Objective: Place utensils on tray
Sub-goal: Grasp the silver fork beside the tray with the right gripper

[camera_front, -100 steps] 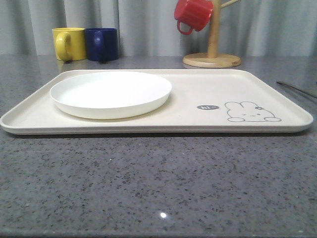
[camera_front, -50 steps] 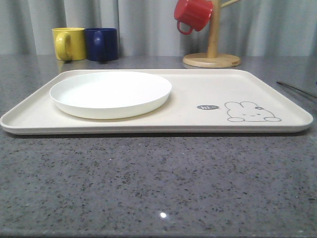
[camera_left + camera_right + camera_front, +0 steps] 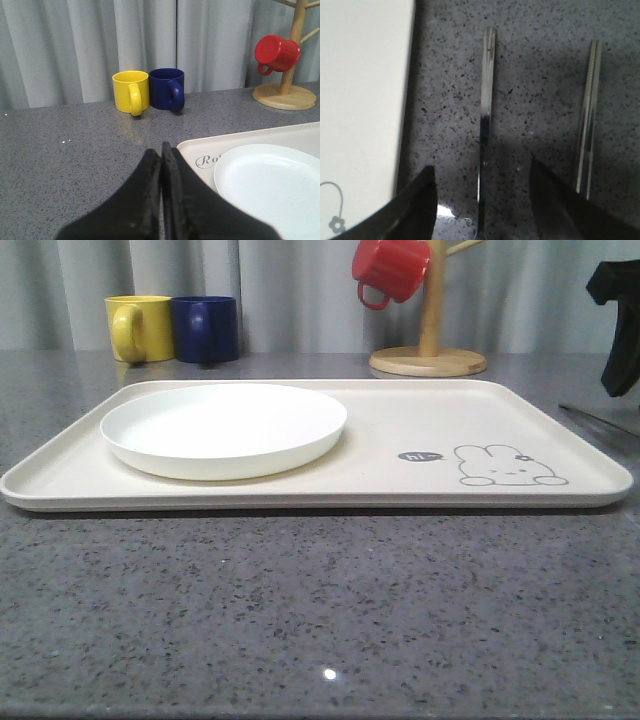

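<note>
At the far left of the grey speckled worktop [image 3: 300, 620], near its back edge, a yellow mug [image 3: 139, 328] and a dark blue mug [image 3: 206, 328] stand upright, touching side by side in front of the grey curtain [image 3: 280, 290]. The left gripper [image 3: 161, 155] is held high over the bare stone just off the tray's near-left corner, its two black fingers [image 3: 150, 170] pressed flat together with nothing between them.

The cream tray [image 3: 400, 415] lies flat across the middle of the worktop, long side towards me. The white plate [image 3: 224, 428] sits on its left half, close to the left rim. The right half is bare apart from the grey rabbit drawing [image 3: 505, 466] near the front right corner.

Behind the tray, towards the back right, a wooden mug stand [image 3: 428, 360] rests on its round base, a red mug [image 3: 390, 270] hanging from one branch.

At the right edge of the front view the right gripper [image 3: 481, 200] hovers above the worktop beside the tray's right rim, its fingers [image 3: 420, 205] spread apart and empty. Directly below it, between them, lies the handle of a slim silver utensil [image 3: 485, 130], parallel to the rim; whether it is the fork or the spoon I cannot tell. Just beyond it lie the chopsticks [image 3: 588, 115], paired tight together, also on the stone and off the tray.
</note>
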Robot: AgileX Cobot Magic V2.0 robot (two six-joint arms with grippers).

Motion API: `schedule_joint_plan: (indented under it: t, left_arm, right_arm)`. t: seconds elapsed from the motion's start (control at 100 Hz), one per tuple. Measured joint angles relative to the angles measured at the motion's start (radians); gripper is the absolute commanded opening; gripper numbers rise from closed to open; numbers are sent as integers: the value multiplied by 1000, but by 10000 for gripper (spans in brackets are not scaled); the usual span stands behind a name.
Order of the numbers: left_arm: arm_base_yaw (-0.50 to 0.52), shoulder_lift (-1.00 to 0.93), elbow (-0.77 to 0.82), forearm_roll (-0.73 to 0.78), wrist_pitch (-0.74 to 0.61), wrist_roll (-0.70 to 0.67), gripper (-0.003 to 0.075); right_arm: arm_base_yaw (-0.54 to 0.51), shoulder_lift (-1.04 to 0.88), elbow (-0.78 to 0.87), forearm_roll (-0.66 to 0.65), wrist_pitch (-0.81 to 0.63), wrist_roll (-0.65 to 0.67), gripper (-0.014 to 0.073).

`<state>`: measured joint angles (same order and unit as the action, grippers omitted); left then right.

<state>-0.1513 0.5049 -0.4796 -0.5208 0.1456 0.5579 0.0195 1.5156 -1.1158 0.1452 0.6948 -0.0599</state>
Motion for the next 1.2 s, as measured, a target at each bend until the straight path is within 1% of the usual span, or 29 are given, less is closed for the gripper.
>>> schedule_joint_plan:
  t: [0.28,0.4,0.61,0.68,0.8,0.87,1.03,1.2]
  left_arm:
    - [0,0,0,0,0,0,-18]
    - [0,0,0,0,0,0,-18]
    - [0,0,0,0,0,0,-18]
    - [0,0,0,0,0,0,-18]
    - [0,0,0,0,0,0,-18]
    - [0,0,0,0,0,0,-18]
    - [0,0,0,0,0,0,-18]
    - [0,0,0,0,0,0,-18]
  right_arm:
    - [0,74,-2,0,-11,-2,422]
    - [0,91,-4,0,-13,-2,382]
    - [0,92,-6,0,-14,-2,234]
    - [0,92,-6,0,-10,-2,161]
    - [0,92,-6,0,-5,-2,-7]
    - [0,92,-6,0,-4,-2,-59]
    - [0,92,-23,0,9,-3,-55]
    - [2,92,-115,40,100,-3,-55]
